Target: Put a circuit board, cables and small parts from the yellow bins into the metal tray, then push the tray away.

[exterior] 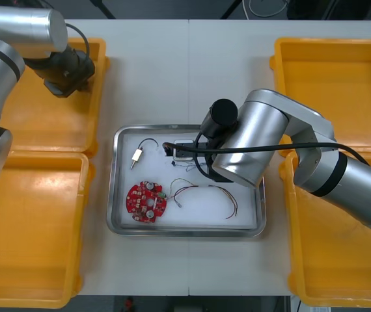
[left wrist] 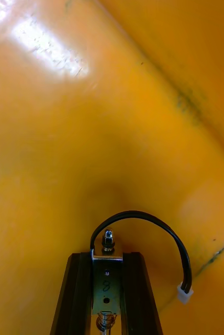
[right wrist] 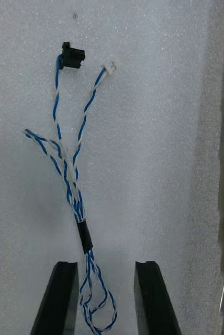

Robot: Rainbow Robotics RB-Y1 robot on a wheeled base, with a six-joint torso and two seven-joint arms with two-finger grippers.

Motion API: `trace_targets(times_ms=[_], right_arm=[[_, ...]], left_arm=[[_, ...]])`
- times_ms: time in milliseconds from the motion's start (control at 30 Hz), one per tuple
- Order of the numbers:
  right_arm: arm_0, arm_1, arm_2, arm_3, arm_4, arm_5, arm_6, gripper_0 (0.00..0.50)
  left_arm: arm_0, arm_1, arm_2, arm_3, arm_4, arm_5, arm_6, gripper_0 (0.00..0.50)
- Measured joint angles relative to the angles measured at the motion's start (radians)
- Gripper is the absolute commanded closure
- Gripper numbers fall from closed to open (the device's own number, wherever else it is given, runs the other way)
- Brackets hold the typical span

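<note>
— What has the left gripper [left wrist: 108,257] got?

— Its black fingers [left wrist: 73,293] are clamped on a small silver metal part [left wrist: 107,285], standing apart only by that part's width. A thin black cable [left wrist: 143,216] arches out of the part just past the fingertips. It ends in a white plug [left wrist: 183,296] beside one finger. All around it is the smooth floor of the far yellow plastic bin [exterior: 49,123] on the robot's left.

— And the right gripper [right wrist: 105,266]?

— Spread wide, gripping nothing. The twisted blue and white cable [right wrist: 75,172] lies loose in the gap between its two fingers. From there it runs away from them through a black sleeve [right wrist: 85,236]. It splits and ends in a black connector [right wrist: 71,55] and a small white connector [right wrist: 110,66]. Under it all is the white lining of the shiny rectangular metal tray [exterior: 185,232], whose wall rises close beside one finger.

— What else lies in that tray?

— Out from the right gripper towards the robot's left, there is a second black cable with a pale metal end [exterior: 140,150]. Nearer the robot lies a thin red and yellow cable [exterior: 205,193]. Just beside that is the round red circuit board [exterior: 146,200], flat on the lining.
</note>
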Motion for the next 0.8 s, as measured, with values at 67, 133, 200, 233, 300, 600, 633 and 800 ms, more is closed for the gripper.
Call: trace_targets(times_ms=[67,133,200,233,300,600,633,800], right_arm=[[0.0,0.0,0.0,0.0,0.001,-0.006,0.0,0.0],[0.0,0.0,0.0,0.0,0.003,-0.006,0.0,0.0],[0.0,0.0,0.0,0.0,0.007,-0.008,-0.001,0.0],[0.0,0.0,0.0,0.0,0.008,-0.008,-0.001,0.0],[0.0,0.0,0.0,-0.001,0.008,-0.008,-0.001,0.0],[0.0,0.038,-0.051,-0.048,0.009,0.14,-0.002,0.0],[0.0,0.043,-0.066,-0.063,0.009,0.167,-0.002,0.0],[0.0,0.053,-0.145,-0.172,0.009,0.326,-0.006,0.0]], left_arm=[[0.0,0.005,0.011,-0.02,0.0,0.049,0.0,0.5],[0.0,0.012,0.032,-0.053,0.0,0.107,0.0,0.5],[0.0,0.021,0.058,-0.094,0.0,0.168,0.0,0.5],[0.0,0.027,0.07,-0.116,0.0,0.196,0.0,0.5],[0.0,0.039,0.089,-0.163,0.0,0.253,0.0,0.5],[0.006,0.086,0.103,-0.386,0.004,0.48,0.0,0.5],[0.012,0.089,0.103,-0.419,0.006,0.499,0.0,0.5],[0.073,0.096,0.103,-0.629,0.014,0.599,0.0,0.5]])
